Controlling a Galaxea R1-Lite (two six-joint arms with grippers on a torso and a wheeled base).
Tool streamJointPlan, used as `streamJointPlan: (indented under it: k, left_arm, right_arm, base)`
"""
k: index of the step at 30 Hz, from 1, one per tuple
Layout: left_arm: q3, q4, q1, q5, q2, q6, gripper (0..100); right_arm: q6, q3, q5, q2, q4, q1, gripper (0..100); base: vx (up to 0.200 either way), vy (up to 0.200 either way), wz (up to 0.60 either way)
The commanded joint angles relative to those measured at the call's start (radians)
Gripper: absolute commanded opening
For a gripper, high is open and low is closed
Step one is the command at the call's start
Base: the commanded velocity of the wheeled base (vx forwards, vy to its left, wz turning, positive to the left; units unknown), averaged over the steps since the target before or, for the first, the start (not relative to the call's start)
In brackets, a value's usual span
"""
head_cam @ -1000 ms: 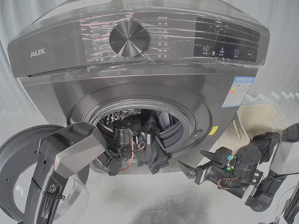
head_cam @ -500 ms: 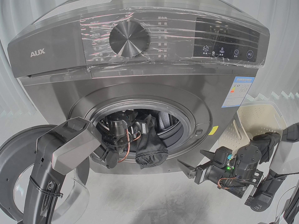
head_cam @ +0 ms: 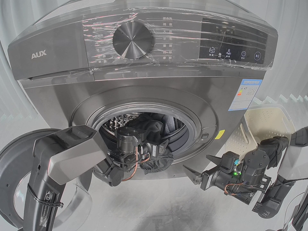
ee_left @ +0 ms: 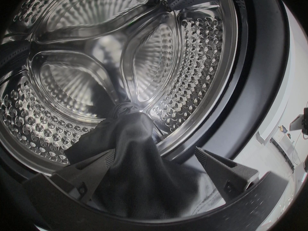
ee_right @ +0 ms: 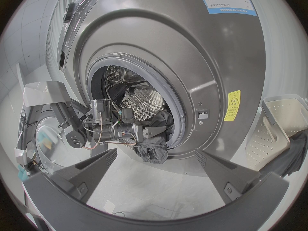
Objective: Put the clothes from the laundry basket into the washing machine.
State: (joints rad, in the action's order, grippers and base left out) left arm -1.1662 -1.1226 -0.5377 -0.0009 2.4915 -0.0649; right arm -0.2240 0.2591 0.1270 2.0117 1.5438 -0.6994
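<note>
Clothes loading at a front-opening washing machine, viewed from above. One dark garment is lying partly inside the drum, with its lower fold hanging out over the door seal. The left claw is sitting at the drum mouth, spread wide and gripping nothing, the cloth lying loose between its fingers. The right claw is hovering low beside the machine, also spread and empty. One cream laundry basket is standing to the right, a second dark garment draping over its rim. Likely risk: the overhanging fold is pulling outward, so the garment could slide to the floor or get pinched by the door. Count: one machine, one basket, two garments, two claws
</note>
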Motion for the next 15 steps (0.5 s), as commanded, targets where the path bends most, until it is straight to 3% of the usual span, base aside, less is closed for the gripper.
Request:
streamJointPlan:
  k: [1, 5, 6, 15]
  left_arm:
    - [0.023, 0.006, -0.004, -0.005, -0.005, 0.0, 100]
    - [0.023, 0.007, -0.002, -0.008, 0.01, 0.013, 100]
    - [0.023, 0.007, -0.001, -0.008, 0.012, 0.017, 0]
    - [-0.006, 0.006, 0.007, 0.002, 0.033, 0.023, 0]
  right_arm:
    - [0.0, 0.0, 0.0, 0.001, 0.001, -0.002, 100]
    - [0.0, 0.002, 0.0, 0.001, -0.001, 0.0, 100]
    - [0.0, 0.002, 0.0, 0.001, 0.001, 0.0, 100]
    - [0.0, 0.002, 0.0, -0.002, -0.001, -0.002, 100]
  base:
    - [0.0, 0.0, 0.0]
    - [0.0, 0.0, 0.0]
    - [0.0, 0.0, 0.0]
    - [0.0, 0.0, 0.0]
